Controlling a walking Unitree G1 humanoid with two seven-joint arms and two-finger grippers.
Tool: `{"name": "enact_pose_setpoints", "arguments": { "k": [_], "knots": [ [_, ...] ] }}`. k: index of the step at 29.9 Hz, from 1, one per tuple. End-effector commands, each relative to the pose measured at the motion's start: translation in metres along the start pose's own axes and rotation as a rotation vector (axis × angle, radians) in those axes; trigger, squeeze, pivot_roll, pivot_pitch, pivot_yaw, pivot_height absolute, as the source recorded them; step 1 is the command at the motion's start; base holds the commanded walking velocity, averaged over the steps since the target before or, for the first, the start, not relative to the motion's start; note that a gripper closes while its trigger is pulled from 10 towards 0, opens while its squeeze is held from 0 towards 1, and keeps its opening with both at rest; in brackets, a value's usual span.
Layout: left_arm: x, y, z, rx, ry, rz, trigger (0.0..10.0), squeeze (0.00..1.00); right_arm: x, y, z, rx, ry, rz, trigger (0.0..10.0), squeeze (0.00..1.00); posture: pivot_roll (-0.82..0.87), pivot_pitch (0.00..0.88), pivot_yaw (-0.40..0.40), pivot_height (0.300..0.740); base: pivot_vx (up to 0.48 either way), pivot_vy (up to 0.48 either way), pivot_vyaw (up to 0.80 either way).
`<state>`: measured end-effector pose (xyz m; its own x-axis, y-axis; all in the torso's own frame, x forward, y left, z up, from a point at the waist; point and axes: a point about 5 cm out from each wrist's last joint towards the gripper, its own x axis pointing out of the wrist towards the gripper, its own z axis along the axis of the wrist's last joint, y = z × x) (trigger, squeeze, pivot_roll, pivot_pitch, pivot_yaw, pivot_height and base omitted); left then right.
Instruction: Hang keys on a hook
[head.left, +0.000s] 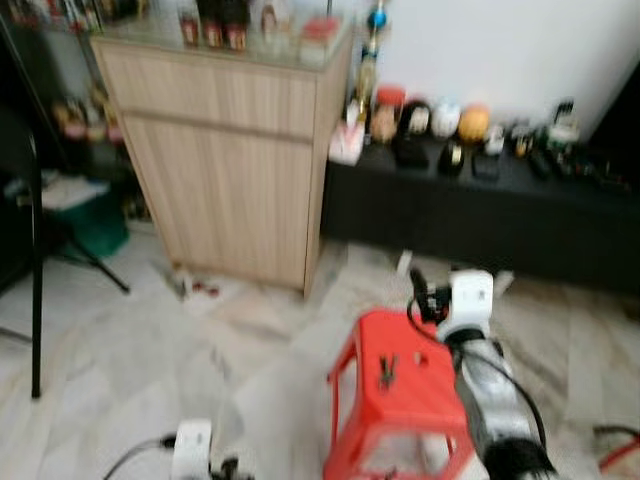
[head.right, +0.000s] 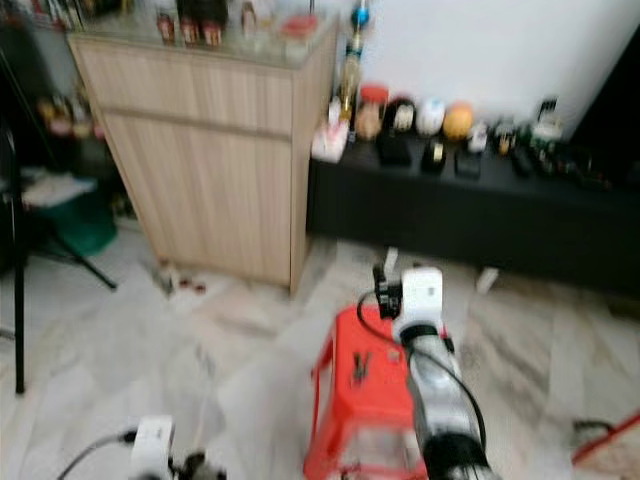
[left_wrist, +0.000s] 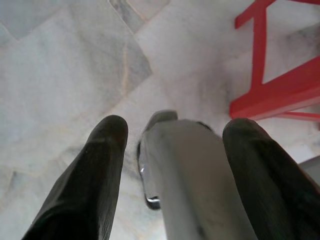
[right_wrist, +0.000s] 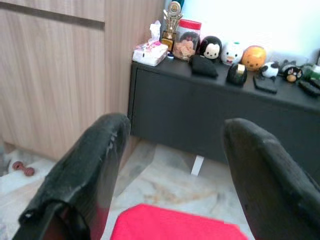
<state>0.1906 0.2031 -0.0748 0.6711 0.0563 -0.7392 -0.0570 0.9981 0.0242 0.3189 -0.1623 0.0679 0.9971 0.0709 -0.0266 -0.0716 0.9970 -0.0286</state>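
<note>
Keys (head.left: 387, 371) lie on red stool (head.left: 420, 400). Right gripper (right_wrist: 175, 150) hovers above stool's 12 o'clock edge, fingers wide apart, empty. Left gripper (left_wrist: 172, 150) low at 7 o'clock, fingers spread, empty.

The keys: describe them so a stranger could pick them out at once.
Find the red plastic stool on the marble floor, in front of the wooden cabinet. On its flat seat lies a small dark bunch, the keys, just left of the right arm's white wrist. Nothing else lies on the seat.
</note>
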Motion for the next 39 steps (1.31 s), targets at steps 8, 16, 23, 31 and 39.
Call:
{"name": "enact_pose_setpoints", "arguments": {
  "k": [8,16,23,31,39],
  "knots": [
    [-0.004,-0.007,-0.019,-0.015,0.080,-0.025,10.0,0.00,-0.002,-0.003,-0.011,-0.030,0.078,0.003,10.0,0.00,0.04,0.000,-0.100,0.631,0.000,0.000,0.00],
    [-0.003,-0.008,-0.018,-0.010,0.083,-0.029,10.0,0.00,-0.004,-0.006,-0.021,-0.028,0.140,-0.016,10.0,0.00,0.04,0.000,-0.100,0.631,0.000,0.000,0.00],
    [-0.002,-0.007,-0.014,-0.022,0.077,-0.023,10.0,0.00,0.000,-0.006,-0.017,-0.021,0.130,-0.014,10.0,0.00,0.04,0.000,-0.103,0.631,0.000,0.000,0.00],
    [-0.001,-0.006,-0.012,-0.022,0.075,-0.024,10.0,0.00,-0.001,-0.003,-0.020,-0.061,0.149,0.001,10.0,0.00,0.04,0.000,-0.097,0.631,0.314,0.000,0.00],
    [-0.001,-0.006,-0.011,-0.022,0.075,-0.025,10.0,0.00,-0.001,-0.005,-0.021,-0.048,0.158,-0.014,10.0,0.00,0.04,0.000,-0.099,0.631,0.352,0.000,0.00]
  ]
}}
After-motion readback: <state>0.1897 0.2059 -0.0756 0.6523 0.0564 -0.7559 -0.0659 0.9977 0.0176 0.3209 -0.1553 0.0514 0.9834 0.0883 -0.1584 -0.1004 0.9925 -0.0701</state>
